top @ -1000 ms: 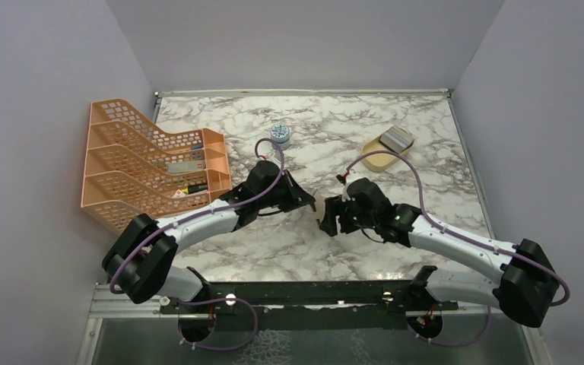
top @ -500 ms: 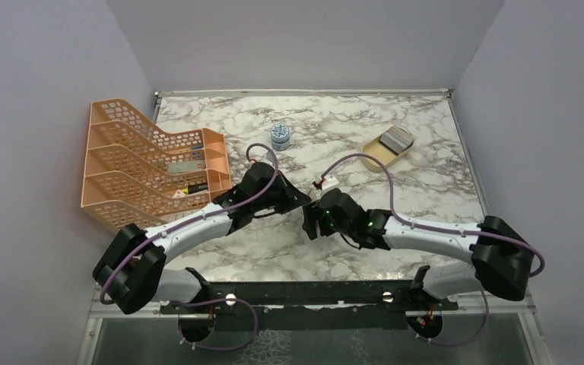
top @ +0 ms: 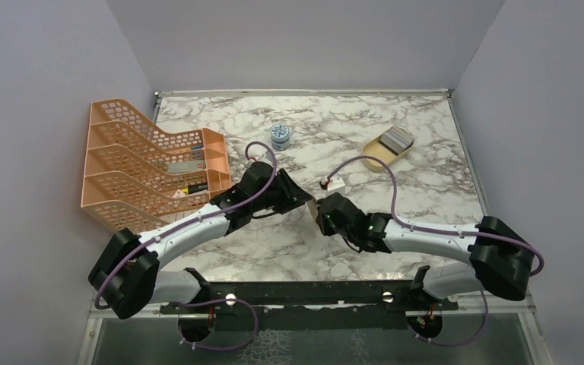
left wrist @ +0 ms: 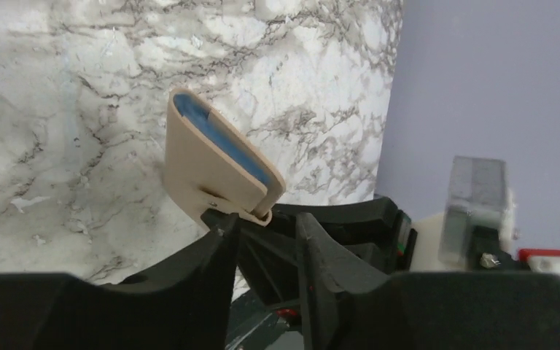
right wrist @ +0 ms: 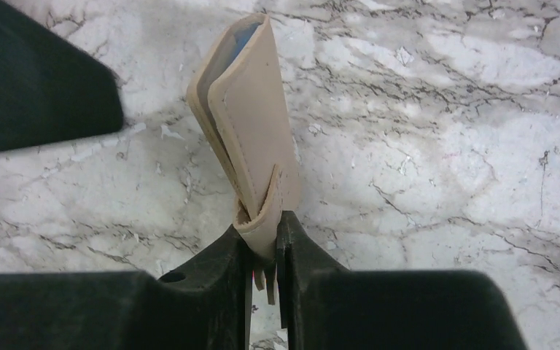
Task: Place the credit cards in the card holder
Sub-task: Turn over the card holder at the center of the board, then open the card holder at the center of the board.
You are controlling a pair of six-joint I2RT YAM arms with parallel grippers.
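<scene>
One card holder point(right wrist: 251, 124), tan outside with pale blue lining showing at its open edge, is held up near the middle of the bench point(top: 426, 114), a little toward the near edge, between the two arms' tips. The right gripper point(right wrist: 264, 226) has its fingers pressed together on the holder's folded end, where the small tab hangs, so the holder juts out from them, folded almost flat. Whether its far end touches the marble I cannot tell. The left gripper point(left wrist: 264, 222) faces it from the other side with its two fingers standing a little apart; both fingers are clear of it. Toward the far right corner lies one beige dish point(top: 376, 161) with a silvery-grey stack of credit cards point(top: 397, 138) in it; how many cards cannot be counted. One small round blue-and-white tin point(top: 279, 134) stands near the middle of the far edge. One orange stepped tray point(top: 122, 152) stands on the left edge.
</scene>
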